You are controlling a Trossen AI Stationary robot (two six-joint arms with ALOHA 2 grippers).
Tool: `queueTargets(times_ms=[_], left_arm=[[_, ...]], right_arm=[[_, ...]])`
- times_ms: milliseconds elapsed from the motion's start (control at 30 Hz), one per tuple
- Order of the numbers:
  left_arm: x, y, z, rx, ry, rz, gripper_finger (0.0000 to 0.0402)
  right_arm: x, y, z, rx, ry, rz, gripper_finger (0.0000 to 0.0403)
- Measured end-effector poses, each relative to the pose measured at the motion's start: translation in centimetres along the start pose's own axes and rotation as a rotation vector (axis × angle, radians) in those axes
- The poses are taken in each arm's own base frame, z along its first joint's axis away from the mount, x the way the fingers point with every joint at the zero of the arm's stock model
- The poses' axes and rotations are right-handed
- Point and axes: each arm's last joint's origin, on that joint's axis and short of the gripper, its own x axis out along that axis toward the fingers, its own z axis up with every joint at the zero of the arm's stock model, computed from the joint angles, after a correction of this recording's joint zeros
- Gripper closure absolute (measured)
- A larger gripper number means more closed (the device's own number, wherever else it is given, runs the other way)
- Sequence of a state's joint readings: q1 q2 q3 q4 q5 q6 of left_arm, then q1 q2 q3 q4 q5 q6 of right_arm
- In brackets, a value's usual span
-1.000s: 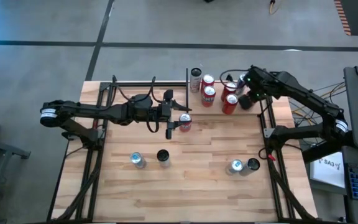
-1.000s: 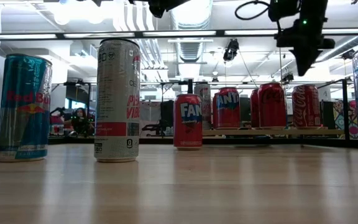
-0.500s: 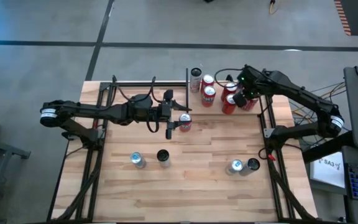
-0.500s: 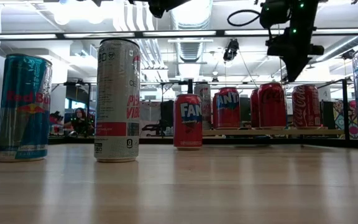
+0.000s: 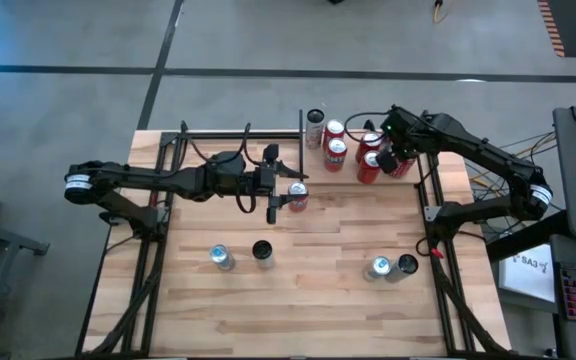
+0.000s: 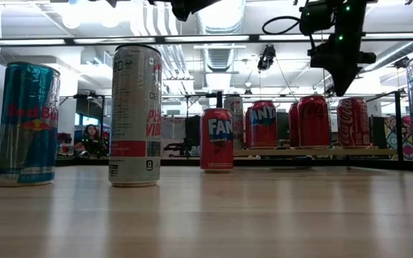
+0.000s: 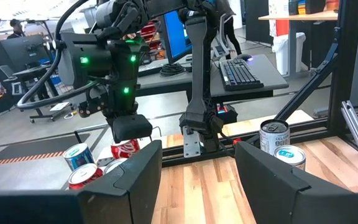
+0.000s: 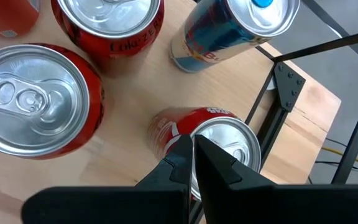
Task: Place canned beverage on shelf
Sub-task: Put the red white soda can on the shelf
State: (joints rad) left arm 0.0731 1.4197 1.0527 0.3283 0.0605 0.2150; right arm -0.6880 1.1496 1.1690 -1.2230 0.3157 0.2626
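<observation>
High view: I see the right gripper (image 5: 400,160), jaws together, above the shelf (image 5: 408,178); left gripper (image 5: 284,193) jaws are part open over a red can (image 5: 297,197).

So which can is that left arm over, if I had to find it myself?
Start at the shelf, the small wood board with black rods at the table's far right corner, crowded with red cans. Come toward the table's middle to the left gripper. The red Fanta can stands there alone on the bare tabletop, off the shelf, unlike its neighbours.
</observation>
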Motion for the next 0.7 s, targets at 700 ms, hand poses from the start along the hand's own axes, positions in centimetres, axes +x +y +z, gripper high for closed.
queueTargets(times_ms=[700], left_arm=[[0.00, 0.00, 0.00, -0.011, 0.000, 0.000, 0.0212]], right_arm=[[0.35, 0.18, -0.28, -0.043, 0.025, 0.037, 0.0394]])
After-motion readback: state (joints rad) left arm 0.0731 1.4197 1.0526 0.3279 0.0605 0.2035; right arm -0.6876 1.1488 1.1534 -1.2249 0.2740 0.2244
